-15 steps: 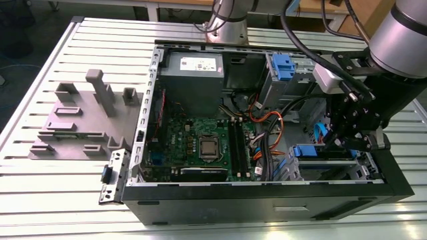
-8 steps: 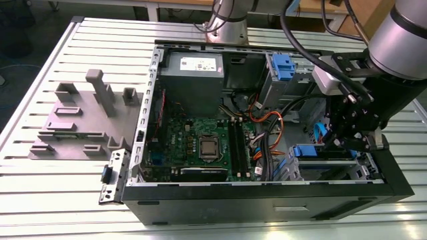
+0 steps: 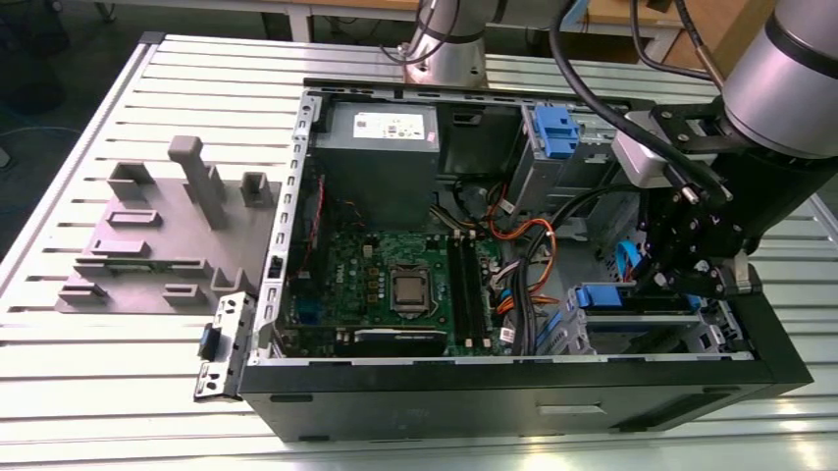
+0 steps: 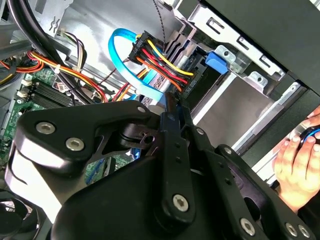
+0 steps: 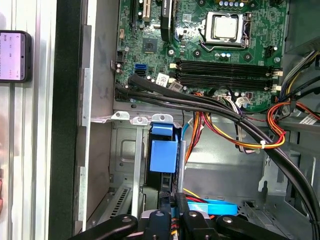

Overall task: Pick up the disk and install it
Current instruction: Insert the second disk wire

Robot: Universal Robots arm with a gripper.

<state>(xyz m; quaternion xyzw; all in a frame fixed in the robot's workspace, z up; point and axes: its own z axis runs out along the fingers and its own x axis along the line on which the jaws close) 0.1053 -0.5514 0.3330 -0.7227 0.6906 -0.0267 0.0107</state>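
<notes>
A black computer case [image 3: 524, 392] lies open on a table of pale grey ribbed slats [image 3: 78, 383]; inside, a green motherboard [image 3: 392, 275] carries a silver processor socket [image 5: 223, 26] and black memory slots [image 5: 225, 70]; a grey stepped fixture [image 3: 157, 231] sits beside the case; a bright blue carrier [image 5: 163, 152] stands in the silver metal bay, possibly the disk's frame; wires [image 4: 160, 62] run red, orange, yellow and black; a light blue cable [image 4: 132, 60] loops nearby; the gripper [image 5: 172, 220] is matte black.

Silver-grey cylindrical arm segment [image 3: 799, 78] with a dark band near the top; thick black cables [image 3: 590, 78] looped alongside; pale grey box-shaped wrist block [image 3: 638, 157]; matte black gripper [image 4: 165, 200] of angular linkages, studded with round silver screws [image 4: 180, 202].
</notes>
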